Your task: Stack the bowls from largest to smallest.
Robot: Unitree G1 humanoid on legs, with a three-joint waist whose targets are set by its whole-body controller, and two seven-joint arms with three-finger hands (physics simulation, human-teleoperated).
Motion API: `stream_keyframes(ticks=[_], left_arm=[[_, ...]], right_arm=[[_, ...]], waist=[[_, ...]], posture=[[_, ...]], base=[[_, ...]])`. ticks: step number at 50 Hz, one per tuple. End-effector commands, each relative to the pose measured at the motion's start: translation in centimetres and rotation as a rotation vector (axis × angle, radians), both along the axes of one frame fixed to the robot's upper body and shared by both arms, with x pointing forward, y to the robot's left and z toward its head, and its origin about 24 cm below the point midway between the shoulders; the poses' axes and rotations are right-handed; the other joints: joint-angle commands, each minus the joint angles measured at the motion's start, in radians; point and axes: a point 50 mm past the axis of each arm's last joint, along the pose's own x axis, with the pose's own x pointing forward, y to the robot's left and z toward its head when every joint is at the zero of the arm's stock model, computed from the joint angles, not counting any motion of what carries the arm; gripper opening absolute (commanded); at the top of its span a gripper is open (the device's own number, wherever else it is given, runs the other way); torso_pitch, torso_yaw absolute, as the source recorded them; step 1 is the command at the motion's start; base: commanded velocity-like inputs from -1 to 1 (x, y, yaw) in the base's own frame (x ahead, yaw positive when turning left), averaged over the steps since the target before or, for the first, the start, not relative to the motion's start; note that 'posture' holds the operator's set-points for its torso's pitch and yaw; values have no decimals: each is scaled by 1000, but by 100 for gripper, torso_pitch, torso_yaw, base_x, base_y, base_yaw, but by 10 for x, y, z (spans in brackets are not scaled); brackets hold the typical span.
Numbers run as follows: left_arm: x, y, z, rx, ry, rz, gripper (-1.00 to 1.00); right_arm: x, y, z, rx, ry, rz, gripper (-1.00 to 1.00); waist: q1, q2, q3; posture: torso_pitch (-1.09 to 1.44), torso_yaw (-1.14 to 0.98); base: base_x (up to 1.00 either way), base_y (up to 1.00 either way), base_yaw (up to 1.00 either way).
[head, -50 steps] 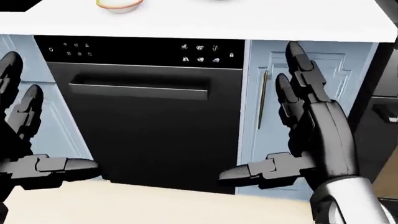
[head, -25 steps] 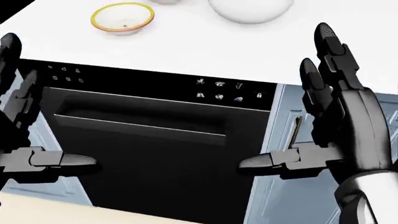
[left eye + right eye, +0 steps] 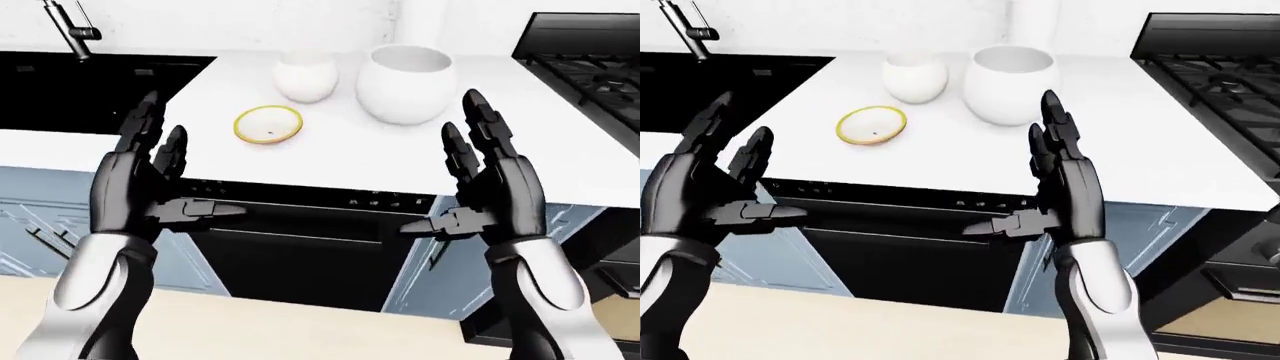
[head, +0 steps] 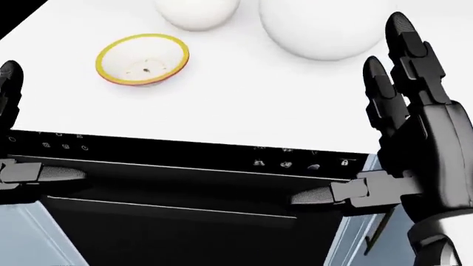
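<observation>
Three bowls stand on the white counter (image 3: 330, 161). The large white bowl (image 3: 406, 82) is at the right, a medium white bowl (image 3: 306, 76) sits to its left, and a small shallow yellow-rimmed bowl (image 3: 268, 124) lies nearer the counter's edge. My left hand (image 3: 178, 180) is raised below and left of the small bowl, fingers spread, holding nothing. Open and empty too, my right hand (image 3: 458, 184) hovers below the large bowl. Both hands are short of the counter's edge, apart from all bowls.
A black dishwasher (image 3: 300, 251) with a control strip sits under the counter, flanked by pale blue cabinet doors (image 3: 445, 274). A dark sink (image 3: 95, 94) with a faucet (image 3: 70, 30) lies at the left, a black stove (image 3: 590, 64) at the right. Beige floor (image 3: 300, 330) shows below.
I have moved closer to the counter: the counter and bowls came down into the picture, the dishwasher dropped lower. Both hands stay raised and open.
</observation>
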Motion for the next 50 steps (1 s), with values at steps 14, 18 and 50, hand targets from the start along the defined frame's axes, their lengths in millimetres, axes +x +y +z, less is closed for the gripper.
stream_keyframes(ticks=[14,18,50], left_arm=[[-1,2,6,9,-58,9,100],[-3,1,7,17,-61,11,100],[-7,2,5,11,-60,3,100]], right_arm=[[-4,0,10,-4,-56,9,100],[-6,-1,13,-2,-62,8,100],[-12,-2,21,-16,-98,12,100]], waist=[[9,-21,-16],[9,77,-23],[46,-103,14]], posture=[[0,0],[0,0],[0,0]], base=[[0,35,0],[0,39,0],[27,23,0]])
